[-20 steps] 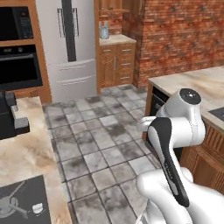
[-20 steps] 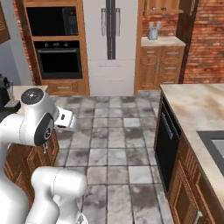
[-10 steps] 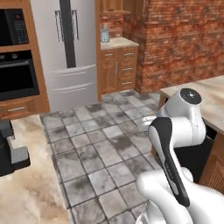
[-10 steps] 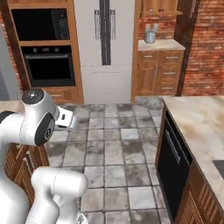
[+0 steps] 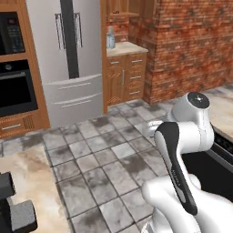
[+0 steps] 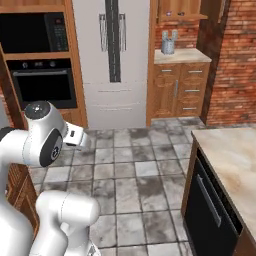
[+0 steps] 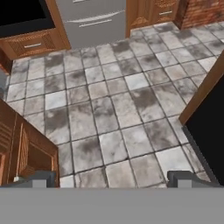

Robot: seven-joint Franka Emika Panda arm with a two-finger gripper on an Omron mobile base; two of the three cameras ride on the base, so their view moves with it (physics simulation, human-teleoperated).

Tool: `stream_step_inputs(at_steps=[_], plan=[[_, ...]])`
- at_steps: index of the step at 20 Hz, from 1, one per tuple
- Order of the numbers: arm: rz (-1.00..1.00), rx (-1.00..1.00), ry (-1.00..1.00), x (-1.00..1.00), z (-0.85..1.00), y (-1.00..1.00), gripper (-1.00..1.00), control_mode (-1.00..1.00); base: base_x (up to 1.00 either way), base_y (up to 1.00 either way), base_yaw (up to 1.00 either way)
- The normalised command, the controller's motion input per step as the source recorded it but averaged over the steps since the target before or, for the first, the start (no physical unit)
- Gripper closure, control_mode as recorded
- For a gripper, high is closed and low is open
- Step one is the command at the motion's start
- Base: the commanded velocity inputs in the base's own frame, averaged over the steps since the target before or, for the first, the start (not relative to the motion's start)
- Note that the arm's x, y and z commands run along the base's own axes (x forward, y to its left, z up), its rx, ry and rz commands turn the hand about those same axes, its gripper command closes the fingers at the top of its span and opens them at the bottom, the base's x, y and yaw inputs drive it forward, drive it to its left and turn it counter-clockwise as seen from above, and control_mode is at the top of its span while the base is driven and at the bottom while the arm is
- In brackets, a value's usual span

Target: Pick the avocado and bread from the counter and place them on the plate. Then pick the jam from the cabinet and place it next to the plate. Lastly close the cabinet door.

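Two stretches of the beige stone counter show, one at the lower left (image 5: 32, 175) and one at the right (image 6: 231, 159), with nothing of the task on their visible parts. The avocado, bread, plate, jam and the task's cabinet are out of view. My gripper (image 7: 113, 178) hangs over the tiled floor, open, its two dark fingertips (image 7: 40, 178) far apart with nothing between them. The arm is folded close above the base.
A steel fridge (image 5: 73, 59) stands ahead with built-in ovens (image 6: 42, 82) to its left. Wooden drawers with a jar on top (image 6: 169, 44) and a brick wall (image 5: 191, 45) lie right. A black dishwasher front (image 6: 210, 215) and a dark appliance (image 5: 13, 209) flank the tiled aisle.
The whole picture has shifted in both base views, so the base has driven: the cooktop has left the left view and the fridge has grown larger. The arm's pose is unchanged.
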Motion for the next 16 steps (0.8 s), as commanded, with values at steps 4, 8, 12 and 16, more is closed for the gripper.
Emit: stream_step_inputs(at_steps=[4,8,12,16], plan=[[0.0,0.0,0.0,0.0,0.0,0.0,-1.0,1.0,0.83,0.32,-0.1],[0.0,0.0,0.0,0.0,0.0,0.0,-1.0,1.0,0.8,0.25,-0.08],[0.0,0.0,0.0,0.0,0.0,0.0,-1.0,1.0,0.75,0.14,-0.06],[0.0,0.0,0.0,0.0,0.0,0.0,-1.0,1.0,0.7,0.0,0.0]])
